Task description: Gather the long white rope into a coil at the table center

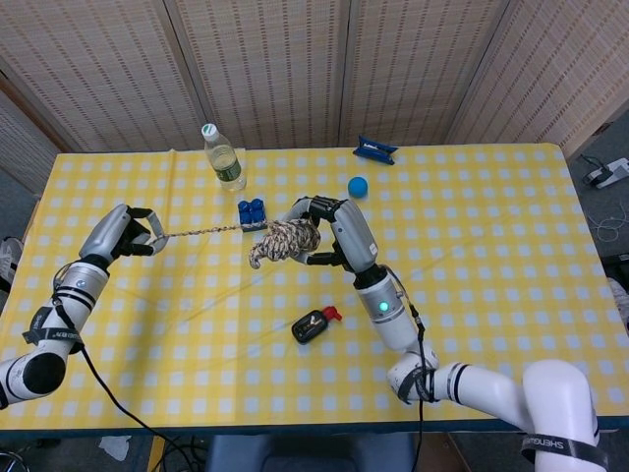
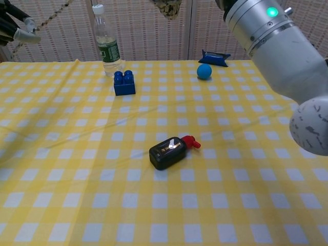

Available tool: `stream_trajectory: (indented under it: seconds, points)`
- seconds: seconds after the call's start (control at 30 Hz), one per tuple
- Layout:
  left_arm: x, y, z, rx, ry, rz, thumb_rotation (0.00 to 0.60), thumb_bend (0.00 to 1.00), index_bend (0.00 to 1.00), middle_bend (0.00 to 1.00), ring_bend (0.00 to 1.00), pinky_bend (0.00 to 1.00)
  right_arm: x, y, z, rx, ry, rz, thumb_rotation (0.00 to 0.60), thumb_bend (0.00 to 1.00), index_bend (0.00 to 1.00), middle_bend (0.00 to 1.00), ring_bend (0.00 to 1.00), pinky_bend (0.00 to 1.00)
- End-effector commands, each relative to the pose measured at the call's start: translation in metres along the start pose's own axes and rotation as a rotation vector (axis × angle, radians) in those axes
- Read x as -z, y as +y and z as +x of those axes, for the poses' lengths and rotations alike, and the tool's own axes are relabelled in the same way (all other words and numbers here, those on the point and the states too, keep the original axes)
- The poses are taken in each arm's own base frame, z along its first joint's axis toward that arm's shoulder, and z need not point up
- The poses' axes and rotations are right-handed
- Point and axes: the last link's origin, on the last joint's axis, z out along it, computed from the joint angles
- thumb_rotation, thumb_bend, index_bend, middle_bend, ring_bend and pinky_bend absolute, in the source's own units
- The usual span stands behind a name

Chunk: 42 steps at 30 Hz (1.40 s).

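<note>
I have the rope [image 1: 283, 239] lifted clear of the table [image 1: 491, 197]: my right hand [image 1: 329, 234] is curled around the bundled part, and my left hand [image 1: 128, 231] pinches the free end far out to the left, so one strand runs nearly taut between them, passing just over the blue block [image 1: 253, 211]. From the chest view only the bundle's underside shows at the top edge, so I judge height from the head view.

To do this well, I want to bring the left hand in toward the right and feed the slack onto the bundle, not pull. I should keep the strand above the block and away from the bottle [image 1: 224, 157], which looks easy to tip. Then I lower the bundle onto open cloth beyond the black bottle [image 1: 313, 325].
</note>
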Motion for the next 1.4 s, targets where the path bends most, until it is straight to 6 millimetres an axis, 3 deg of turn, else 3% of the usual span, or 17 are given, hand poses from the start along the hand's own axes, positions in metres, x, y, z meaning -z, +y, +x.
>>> stream_trajectory:
  seconds: [0.03,0.27,0.4,0.83,1.23,1.4]
  points:
    - [0.006,-0.004,-0.002,-0.054,0.005,-0.013,0.6,0.37,0.79,1.0,1.0,1.0,-0.002,0.002,0.001,0.011,0.02,-0.011,0.6,0.39,0.85,0.72,0.62,0.62]
    - [0.012,-0.008,-0.004,-0.086,0.01,-0.016,0.6,0.37,0.79,1.0,1.0,1.0,-0.004,0.007,0.005,0.028,0.076,-0.037,0.6,0.39,0.85,0.72,0.62,0.62]
    - [0.019,-0.001,0.0,-0.131,0.051,-0.07,0.6,0.37,0.79,1.0,1.0,1.0,-0.006,0.01,0.004,0.074,0.089,-0.068,0.6,0.41,0.85,0.72,0.62,0.62]
    - [0.05,0.045,0.001,-0.279,0.198,-0.337,0.6,0.37,0.79,1.0,1.0,1.0,-0.012,0.014,-0.021,0.243,0.047,-0.177,0.6,0.43,0.85,0.72,0.62,0.62]
    - [0.072,0.095,-0.007,-0.229,0.178,-0.58,0.6,0.37,0.79,1.0,1.0,1.0,-0.031,0.011,-0.04,0.324,0.013,-0.233,0.6,0.43,0.86,0.73,0.62,0.62]
    - [0.072,0.112,-0.013,-0.167,0.124,-0.624,0.6,0.37,0.79,1.0,1.0,1.0,-0.032,0.013,-0.049,0.357,-0.034,-0.235,0.6,0.43,0.86,0.73,0.62,0.62]
